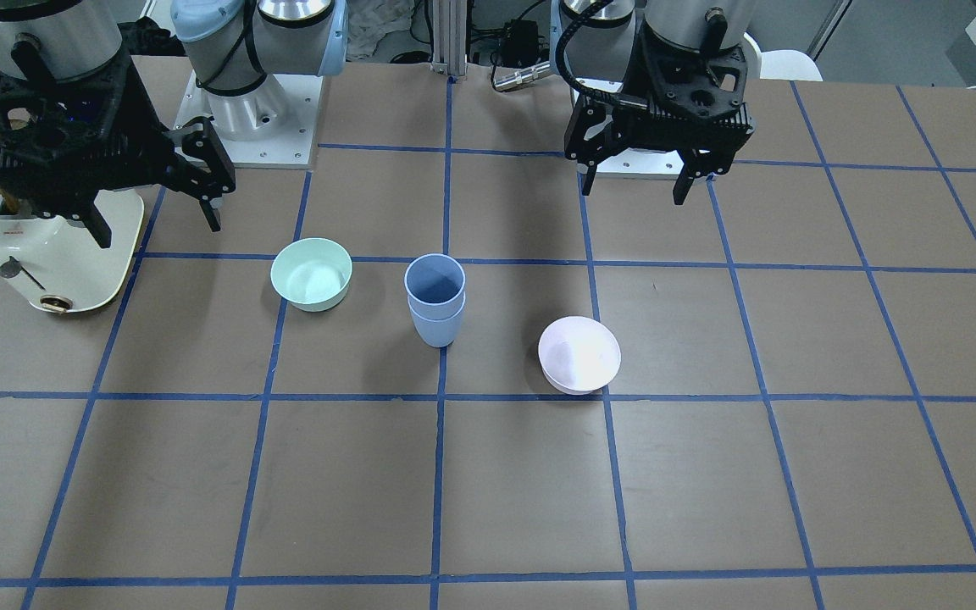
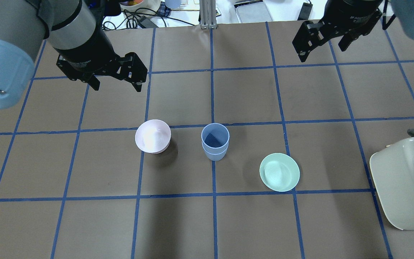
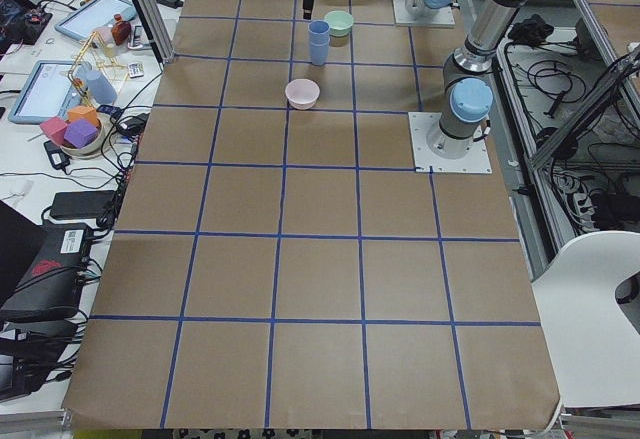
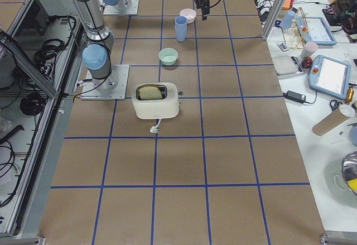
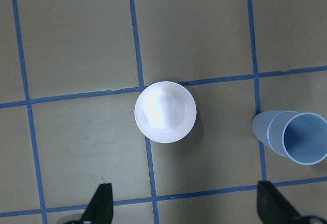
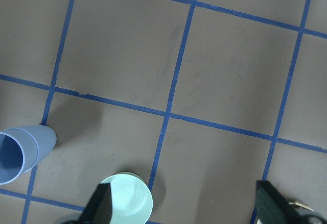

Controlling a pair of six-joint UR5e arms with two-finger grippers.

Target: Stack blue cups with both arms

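The two blue cups [image 1: 435, 298] stand nested one inside the other, upright on the middle of the table; they also show in the overhead view [image 2: 214, 141]. My left gripper [image 2: 117, 87] hangs open and empty above the table, behind the pink bowl and well apart from the cups. In the left wrist view the cups [image 5: 294, 140] are at the right edge. My right gripper [image 2: 322, 52] is open and empty, high at the far right. In the right wrist view the cups [image 6: 23, 152] are at the left edge.
A pale pink bowl [image 2: 153, 136] sits left of the cups and a mint-green bowl [image 2: 279, 172] right of them. A cream toaster [image 2: 404, 187] stands on the table's right side, below my right arm in the front view [image 1: 56, 254].
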